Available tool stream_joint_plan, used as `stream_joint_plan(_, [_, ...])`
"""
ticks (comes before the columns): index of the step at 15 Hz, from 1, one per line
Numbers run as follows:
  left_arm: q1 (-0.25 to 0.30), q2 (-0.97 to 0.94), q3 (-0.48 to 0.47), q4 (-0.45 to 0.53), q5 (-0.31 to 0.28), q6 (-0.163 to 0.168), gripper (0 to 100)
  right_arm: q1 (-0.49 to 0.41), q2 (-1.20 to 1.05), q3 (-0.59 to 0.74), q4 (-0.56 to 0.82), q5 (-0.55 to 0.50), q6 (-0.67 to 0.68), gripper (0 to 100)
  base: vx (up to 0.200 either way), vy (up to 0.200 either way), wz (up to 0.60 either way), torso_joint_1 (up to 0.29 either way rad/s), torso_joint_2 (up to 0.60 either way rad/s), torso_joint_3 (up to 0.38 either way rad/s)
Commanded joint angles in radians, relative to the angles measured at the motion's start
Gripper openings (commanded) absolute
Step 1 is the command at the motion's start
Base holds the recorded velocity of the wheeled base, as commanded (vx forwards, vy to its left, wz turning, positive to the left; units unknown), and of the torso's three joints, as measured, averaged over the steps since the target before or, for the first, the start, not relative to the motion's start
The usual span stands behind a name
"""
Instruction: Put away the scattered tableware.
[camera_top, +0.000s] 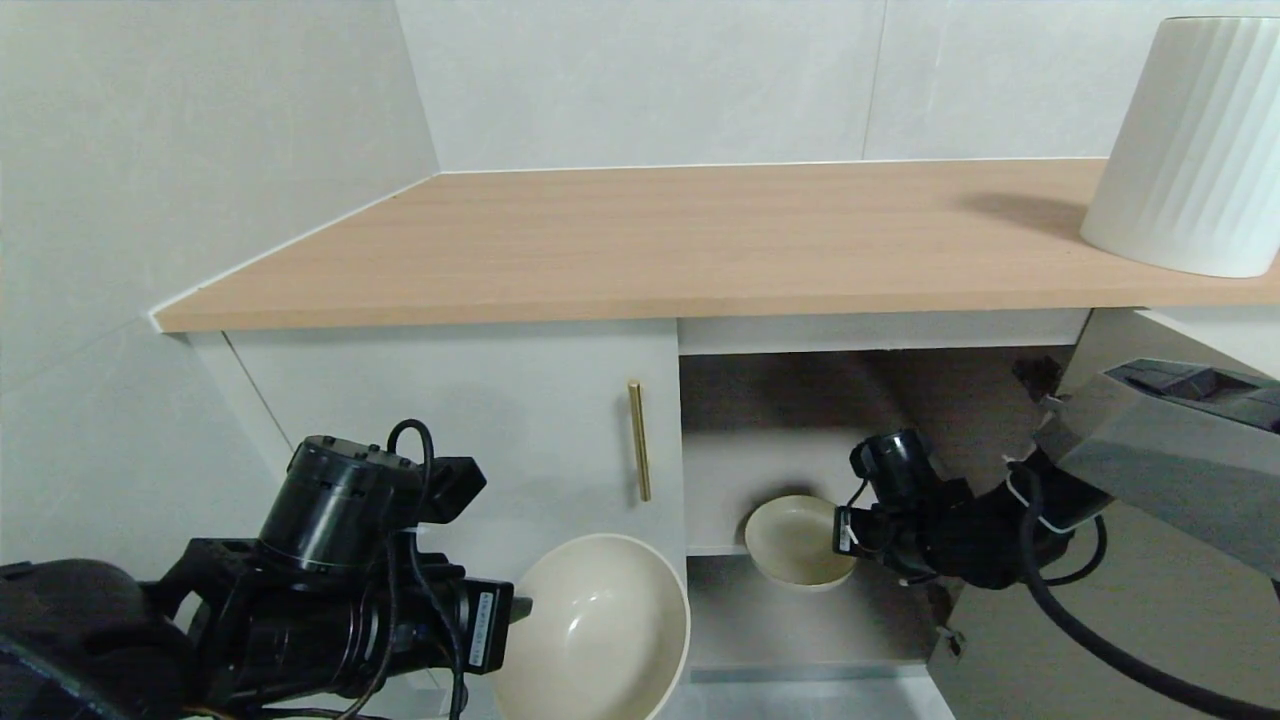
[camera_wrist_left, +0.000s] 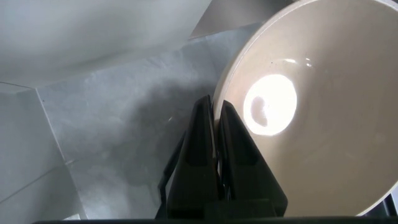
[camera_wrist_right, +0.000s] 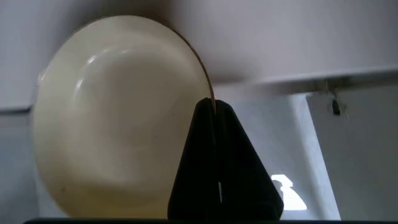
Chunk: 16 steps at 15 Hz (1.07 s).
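Observation:
My left gripper (camera_top: 520, 605) is shut on the rim of a large cream bowl (camera_top: 600, 630), held low in front of the closed left cabinet door (camera_top: 470, 430); the left wrist view has its fingers (camera_wrist_left: 214, 134) pinching that bowl's (camera_wrist_left: 311, 106) edge. Inside the open right cabinet compartment (camera_top: 800, 610), my right gripper (camera_top: 845, 530) is shut on the rim of a smaller cream bowl (camera_top: 797, 541), which is held tilted just above the shelf. In the right wrist view that bowl (camera_wrist_right: 118, 112) sits clamped at its edge by the fingers (camera_wrist_right: 211, 130).
A wooden countertop (camera_top: 650, 240) runs above the cabinet, with a white ribbed container (camera_top: 1195, 150) at its right end. A gold handle (camera_top: 639, 440) marks the closed door. The open cabinet door (camera_top: 1130, 600) stands at the right. Walls close in on the left.

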Motion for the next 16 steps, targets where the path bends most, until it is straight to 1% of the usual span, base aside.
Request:
stream_joint_plan(1, [0.0,0.003,0.0,0.0,0.0,-0.001,0,-0.008,0.047,-0.037,-0.001,-0.017,0.021,0,0.0,0.0,0.0,0.0,0.0,0.0])
stream_joint_plan(2, [0.0,0.005,0.0,0.0,0.0,-0.001,0,-0.009,0.063,-0.07,0.003,-0.038,0.042,0,0.0,0.0,0.0,0.0,0.0,0.0])
stream_joint_plan(5, [0.0,0.009,0.0,0.0,0.0,-0.001,0,-0.019,0.097,-0.129,0.005,-0.098,0.045,0,0.0,0.0,0.0,0.0,0.0,0.0])
stream_joint_plan(8, [0.0,0.011,0.0,0.0,0.0,-0.001,0,-0.039,0.111,-0.173,0.0,-0.104,0.062,0,0.0,0.0,0.0,0.0,0.0,0.0])
stream_joint_plan(11, [0.0,0.011,0.0,0.0,0.0,-0.001,0,-0.048,0.14,-0.225,0.0,-0.138,0.059,0,0.0,0.0,0.0,0.0,0.0,0.0])
stream_joint_plan(16, [0.0,0.018,0.0,-0.003,0.0,-0.002,0,-0.055,0.166,-0.27,0.006,-0.149,0.052,0,0.0,0.0,0.0,0.0,0.0,0.0])
